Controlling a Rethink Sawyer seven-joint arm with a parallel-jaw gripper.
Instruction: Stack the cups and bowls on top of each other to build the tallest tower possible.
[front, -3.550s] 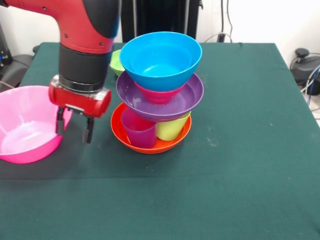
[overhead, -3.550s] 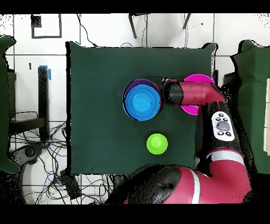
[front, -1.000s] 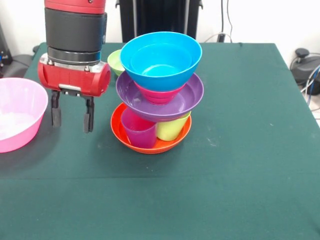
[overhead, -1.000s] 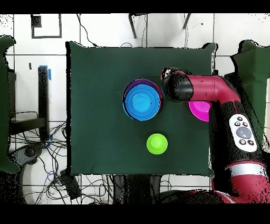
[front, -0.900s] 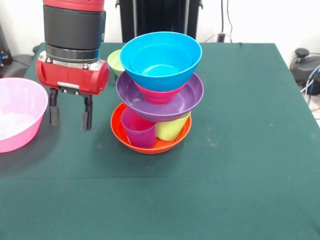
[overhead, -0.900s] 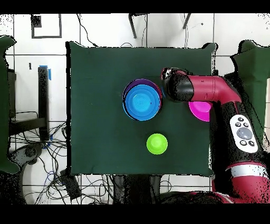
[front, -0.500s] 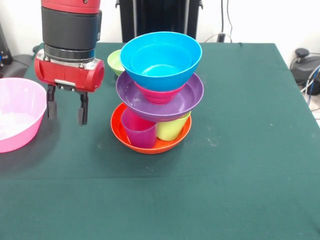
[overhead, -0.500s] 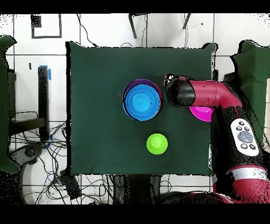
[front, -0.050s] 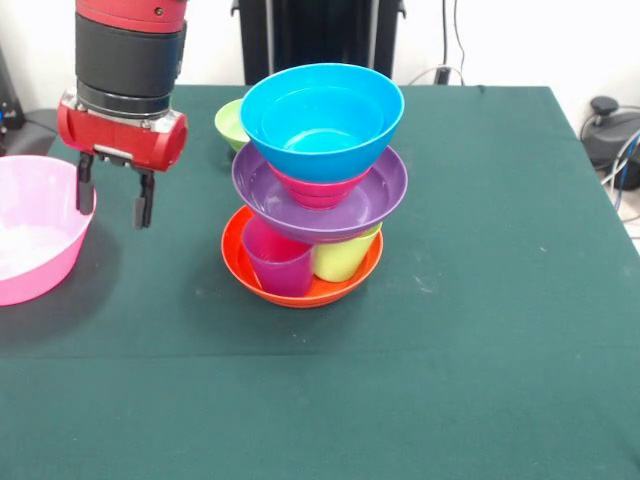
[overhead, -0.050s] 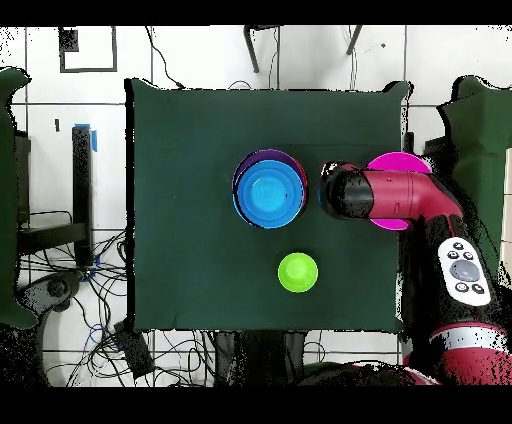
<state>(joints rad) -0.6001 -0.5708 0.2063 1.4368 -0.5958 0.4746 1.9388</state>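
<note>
No readable text, label, brand, number or sign showed in either view, bowls and cups were plain coloured plastic, the arm's housing bore no legible lettering, the table cloth was unmarked green

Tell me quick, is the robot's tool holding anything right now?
Tool: open, holding nothing, hanging in the air beside the pink bowl.
</note>
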